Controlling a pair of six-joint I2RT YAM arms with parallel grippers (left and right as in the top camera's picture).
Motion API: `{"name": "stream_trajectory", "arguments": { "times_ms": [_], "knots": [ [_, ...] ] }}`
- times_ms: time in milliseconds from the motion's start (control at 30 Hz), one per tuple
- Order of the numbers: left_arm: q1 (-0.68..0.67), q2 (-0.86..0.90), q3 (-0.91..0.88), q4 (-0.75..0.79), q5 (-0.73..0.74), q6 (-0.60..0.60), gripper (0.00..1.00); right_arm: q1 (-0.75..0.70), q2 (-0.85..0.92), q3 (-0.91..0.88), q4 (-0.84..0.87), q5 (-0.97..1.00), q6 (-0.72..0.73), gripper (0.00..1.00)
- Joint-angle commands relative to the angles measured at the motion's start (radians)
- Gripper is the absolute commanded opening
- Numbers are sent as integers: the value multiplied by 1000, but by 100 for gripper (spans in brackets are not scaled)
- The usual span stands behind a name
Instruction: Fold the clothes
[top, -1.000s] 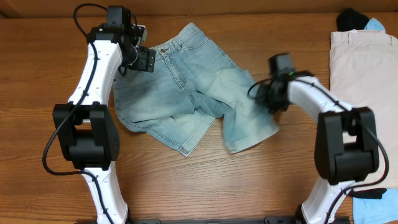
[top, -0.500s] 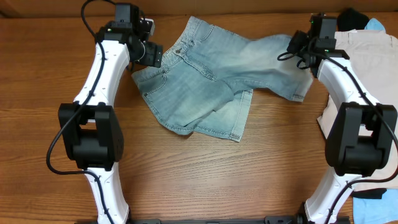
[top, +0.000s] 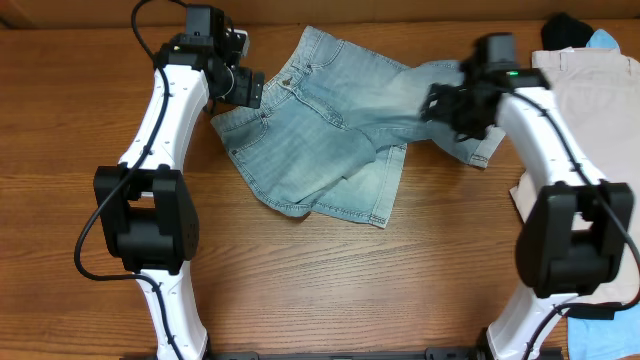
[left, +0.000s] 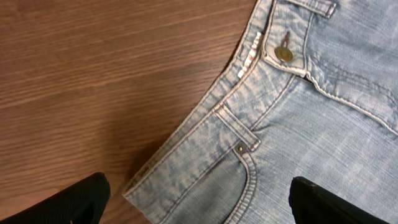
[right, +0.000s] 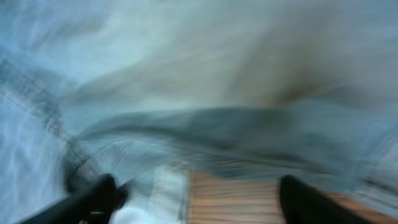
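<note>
**A:** Left gripper (left: 199, 193) jaws spread, nothing pinched, hovering over the waistband (left: 208, 121) corner; lining up a grab there, I'd say.

**B:** Right gripper (right: 196, 196) is blurred, jaws apart too, above one leg; denim shorts (top: 320, 140) lie rumpled on the table (top: 400, 290), unfolded.

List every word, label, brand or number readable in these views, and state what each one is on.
No text can be read in any view.
Waistband tag on the denim shorts: red marks, too small to read.
Metal button: any embossing is too small to read.
Right wrist view: blurred, and no lettering is visible.
Overhead view: no lettering can be made out.
</note>
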Motion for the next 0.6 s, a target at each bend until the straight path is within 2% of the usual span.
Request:
{"name": "stream_trajectory", "arguments": {
  "times_ms": [0,233,567],
  "knots": [
    [5,4,23,11,7,23,95,96,-29,-76,31,40,-8,73],
    [5,4,23,3,7,23,95,178,-26,-249,193,85,17,59],
    [5,4,23,-23,6,23,95,180,-12,-344,303,114,34,56]
  ]
}}
